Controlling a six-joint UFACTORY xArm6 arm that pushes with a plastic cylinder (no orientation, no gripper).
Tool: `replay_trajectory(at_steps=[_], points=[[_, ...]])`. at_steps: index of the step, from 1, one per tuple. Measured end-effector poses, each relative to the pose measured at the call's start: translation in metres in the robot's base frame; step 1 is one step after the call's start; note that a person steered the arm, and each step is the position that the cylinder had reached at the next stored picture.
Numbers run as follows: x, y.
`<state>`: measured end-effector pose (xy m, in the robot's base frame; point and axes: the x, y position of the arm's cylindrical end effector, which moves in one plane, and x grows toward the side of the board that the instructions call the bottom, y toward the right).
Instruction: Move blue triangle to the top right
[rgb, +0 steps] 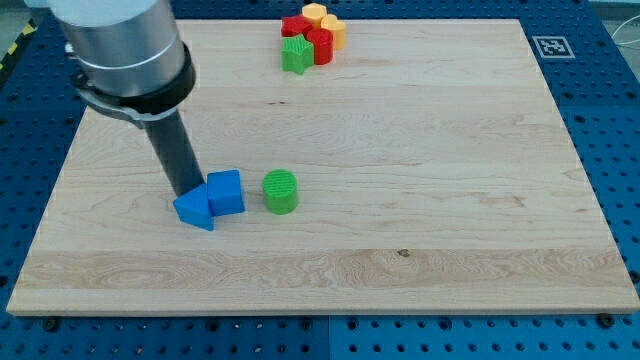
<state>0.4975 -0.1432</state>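
The blue triangle (194, 209) lies on the wooden board (400, 230) at the view's lower left. A blue cube-like block (227, 191) touches its right side. My tip (186, 192) stands at the triangle's upper left edge, touching or nearly touching it, just left of the blue cube. The rod rises from there to the arm's grey body at the view's top left.
A green cylinder (280, 192) stands just right of the blue cube. A cluster at the view's top centre holds a green star (296, 55), red blocks (318, 43) and yellow and orange blocks (326, 20). A marker tag (550, 45) sits at the top right corner.
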Motion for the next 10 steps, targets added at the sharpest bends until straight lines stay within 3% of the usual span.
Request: replay_trajectory(at_steps=[4, 8, 10], points=[[0.065, -0.039], [0.057, 0.057], [0.017, 0.061]])
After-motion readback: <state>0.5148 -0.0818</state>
